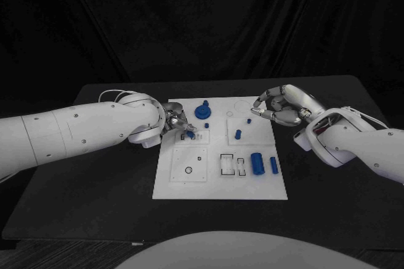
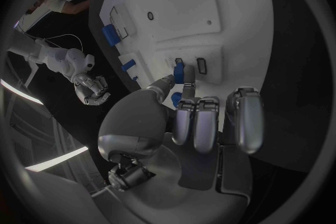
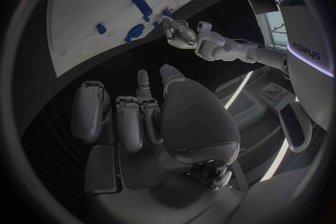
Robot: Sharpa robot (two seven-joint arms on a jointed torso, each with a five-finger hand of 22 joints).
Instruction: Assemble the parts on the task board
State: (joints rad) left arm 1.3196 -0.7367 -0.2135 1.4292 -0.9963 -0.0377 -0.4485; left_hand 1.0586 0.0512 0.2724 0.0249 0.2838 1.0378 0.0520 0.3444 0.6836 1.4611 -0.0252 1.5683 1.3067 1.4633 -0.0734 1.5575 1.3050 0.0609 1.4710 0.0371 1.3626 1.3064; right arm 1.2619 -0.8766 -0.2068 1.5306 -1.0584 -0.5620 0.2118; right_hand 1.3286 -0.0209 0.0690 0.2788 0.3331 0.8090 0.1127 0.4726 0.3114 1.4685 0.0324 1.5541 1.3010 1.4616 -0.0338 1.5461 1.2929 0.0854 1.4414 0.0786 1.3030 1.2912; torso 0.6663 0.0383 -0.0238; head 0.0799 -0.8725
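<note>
Roughly midway: left hand [image 1: 173,122] pinches a small blue part [image 2: 179,72] over the task board [image 1: 219,190] left slots; right hand [image 1: 282,105] curled, holding nothing, at board's far right corner; two cylinders [image 1: 257,163] lie loose, several slots unfilled

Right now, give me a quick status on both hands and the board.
Left hand pinches a small blue part over the task board. Right hand curled, empty, at the board's far right corner. Nothing in the way.
</note>
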